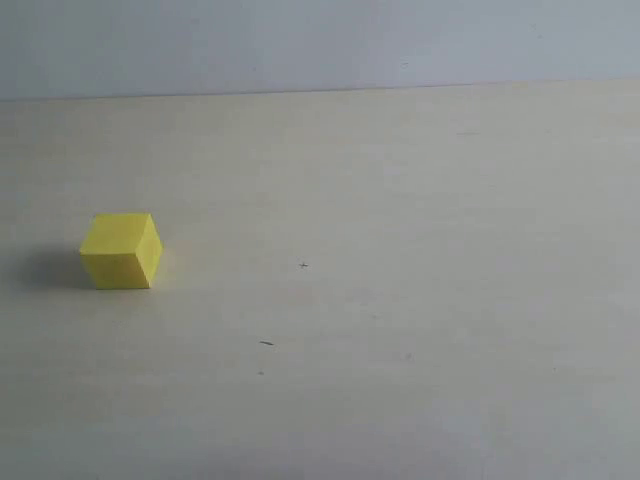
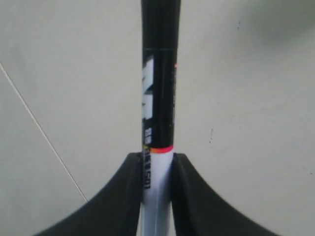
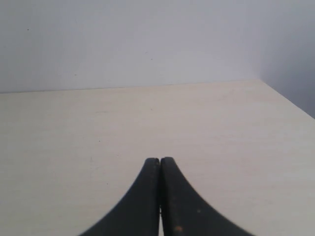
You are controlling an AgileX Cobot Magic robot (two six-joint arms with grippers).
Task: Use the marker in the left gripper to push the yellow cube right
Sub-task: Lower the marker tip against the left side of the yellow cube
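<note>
The only print I can see stands on the marker (image 2: 158, 98) held in my left tool (image 2: 157, 162): large white characters run along its black half, and a line of small dark ones runs along its white barrel. Both are too blurred for me to read.

A pale cream table (image 1: 420, 300) fills the view; a grey-white wall (image 1: 320, 40) rises at twelve o'clock; a tiny dark speck (image 1: 303, 265) sits near centre; a short dark mark (image 1: 266, 343) lies at seven o'clock from it.
</note>
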